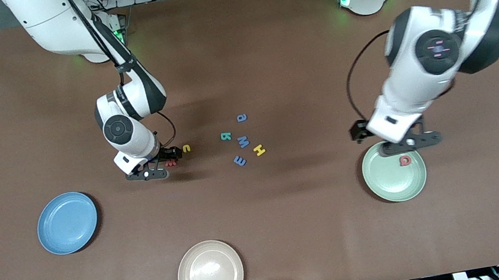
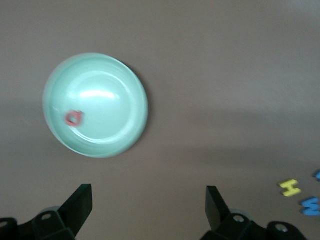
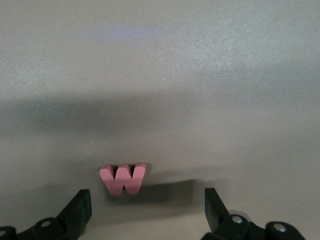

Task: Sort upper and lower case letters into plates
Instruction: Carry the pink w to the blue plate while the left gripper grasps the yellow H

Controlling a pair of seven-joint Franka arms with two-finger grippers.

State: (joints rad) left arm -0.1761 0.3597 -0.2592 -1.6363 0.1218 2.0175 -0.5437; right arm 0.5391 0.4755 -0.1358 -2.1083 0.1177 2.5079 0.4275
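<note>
The right gripper point(image 1: 160, 167) hangs spread wide over a small red foam letter W point(image 3: 123, 179) on the table, while the left gripper point(image 1: 407, 143), likewise released, hovers over the pale mint round plastic plate point(image 1: 389, 185) holding a red letter point(image 1: 405, 160).

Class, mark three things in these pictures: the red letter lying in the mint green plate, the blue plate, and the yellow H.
red letter point(image 1: 405, 160), front view, on its ring-shaped body.
blue plate point(image 1: 67, 223), front view, on its bare middle.
yellow H point(image 1: 259, 149), front view, on its crossbar.
</note>
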